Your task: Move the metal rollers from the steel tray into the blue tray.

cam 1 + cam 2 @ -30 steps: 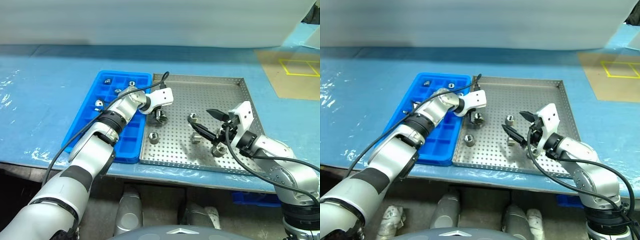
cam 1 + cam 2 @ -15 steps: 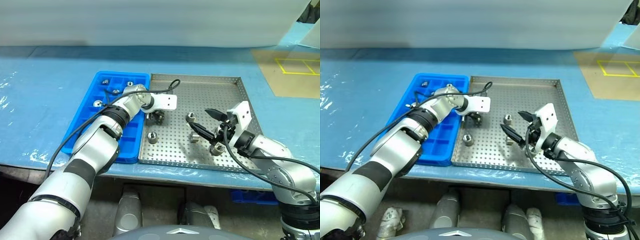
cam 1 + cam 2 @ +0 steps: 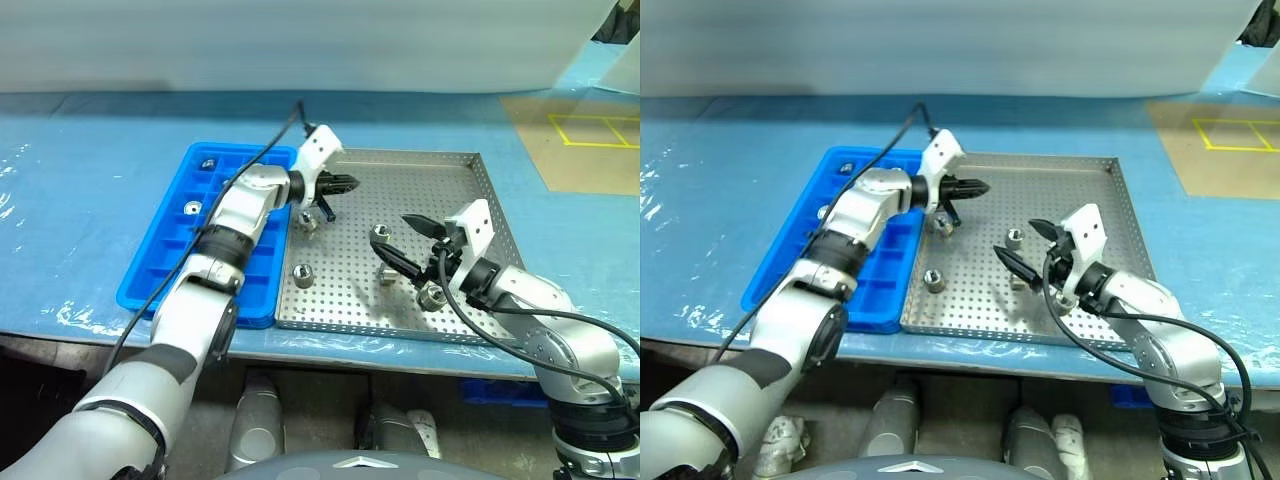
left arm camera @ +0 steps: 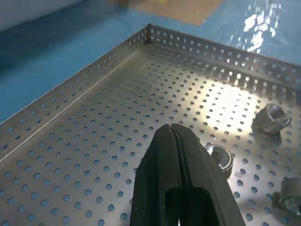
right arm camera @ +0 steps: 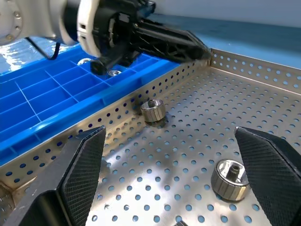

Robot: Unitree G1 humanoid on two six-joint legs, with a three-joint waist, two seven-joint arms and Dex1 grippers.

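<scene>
From the head views we see our left gripper [image 3: 345, 184] clenched on nothing, held level above the steel tray [image 3: 455, 190] near its edge by the blue tray [image 3: 165, 262]. Our right gripper [image 3: 400, 243] is spread wide over the tray's right half, holding nothing. Rollers lie on the perforated floor: one [image 3: 309, 220] below the left gripper, one [image 3: 302, 274] nearer the front, one [image 3: 380, 235] mid-tray, one [image 3: 432, 295] beside the right gripper. At least four rollers [image 3: 192, 209] sit in blue tray compartments.

In the left wrist view, our fingers [image 4: 181, 179] press together with nothing between them, above the tray floor; a roller [image 4: 270, 117] lies beyond.

In the right wrist view, our fingers [image 5: 82, 165] stand wide apart, with one roller [image 5: 153, 109] close to the tray wall and another [image 5: 229, 178] nearer.
</scene>
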